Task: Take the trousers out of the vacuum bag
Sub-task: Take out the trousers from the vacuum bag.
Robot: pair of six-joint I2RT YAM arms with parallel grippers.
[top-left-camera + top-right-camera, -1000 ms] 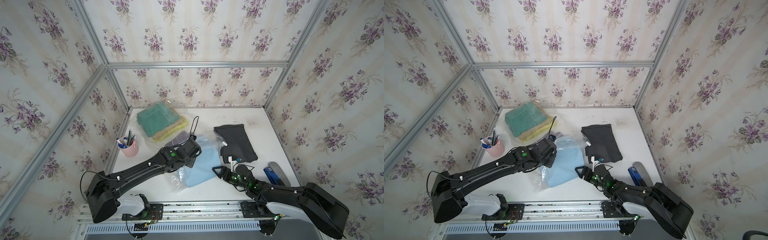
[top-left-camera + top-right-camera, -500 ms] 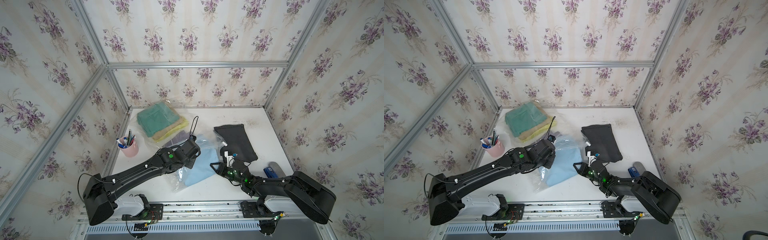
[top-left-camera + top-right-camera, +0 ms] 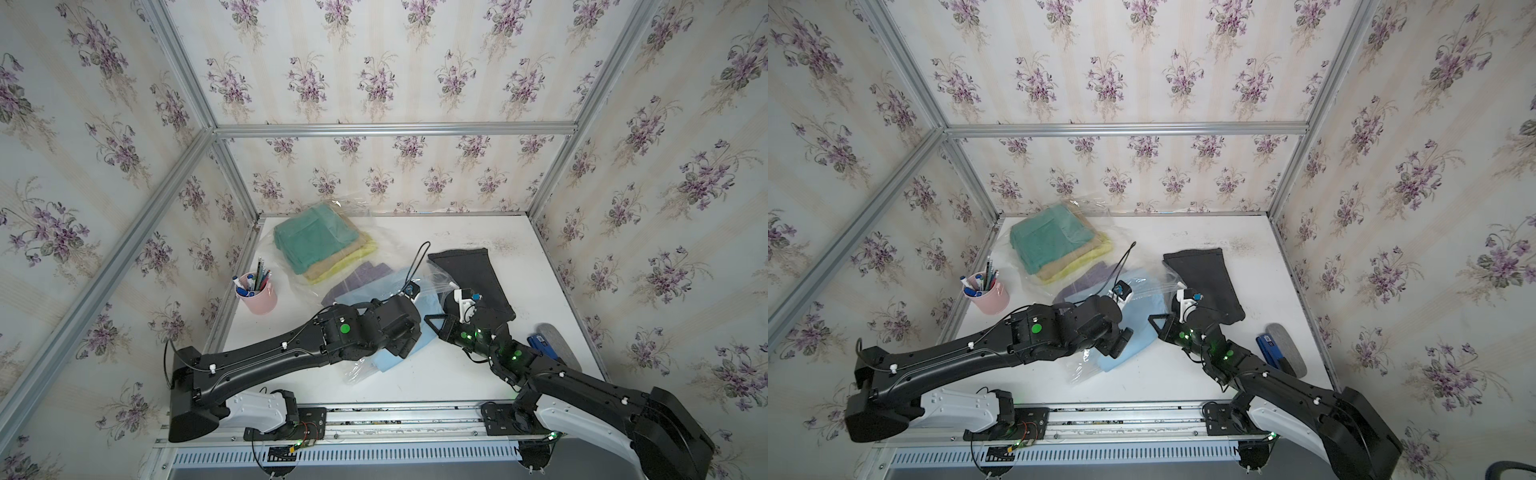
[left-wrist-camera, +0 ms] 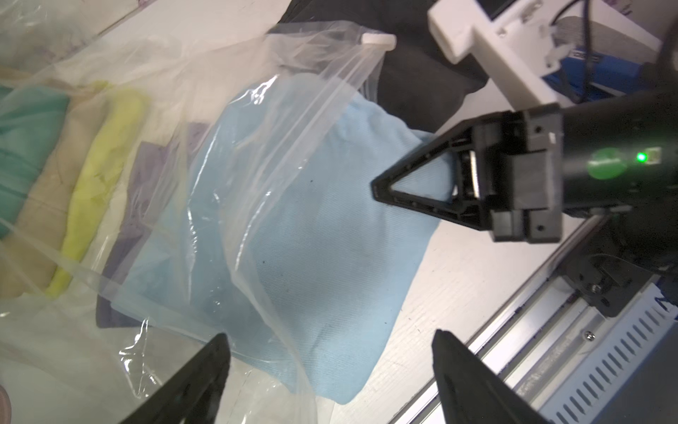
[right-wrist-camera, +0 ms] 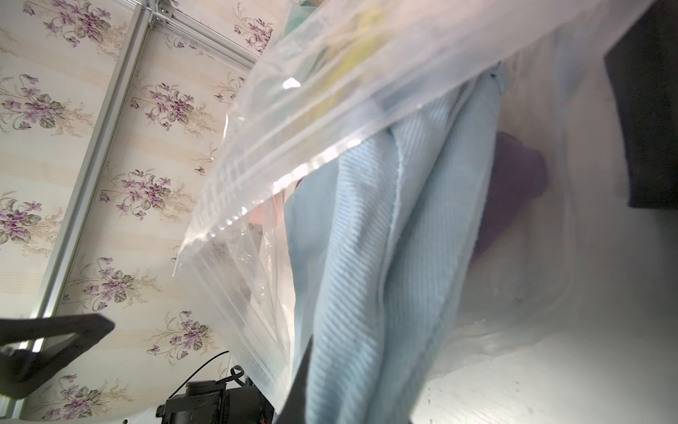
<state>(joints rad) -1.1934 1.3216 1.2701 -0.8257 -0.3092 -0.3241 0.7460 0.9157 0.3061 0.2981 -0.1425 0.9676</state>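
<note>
Blue trousers half out of vacuum bag

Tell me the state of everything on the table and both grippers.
Vacuum bag: mouth open, crumpled.
Light blue trousers: partly out of bag.
Dark grey trousers: fully out, lying flat.
Purple trousers: inside bag.
Green, tan, yellow stack: inside bag.
Pink cup: upright.
Left gripper: open.
Right gripper: at blue trousers' edge, grip unclear.

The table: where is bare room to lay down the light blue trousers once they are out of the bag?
Free: the table between the back wall and the dark grey trousers; the strip between them and the right wall; the near edge between the arm bases. Crowded: the middle, where vacuum bag, light blue trousers, left gripper and right gripper meet.
</note>
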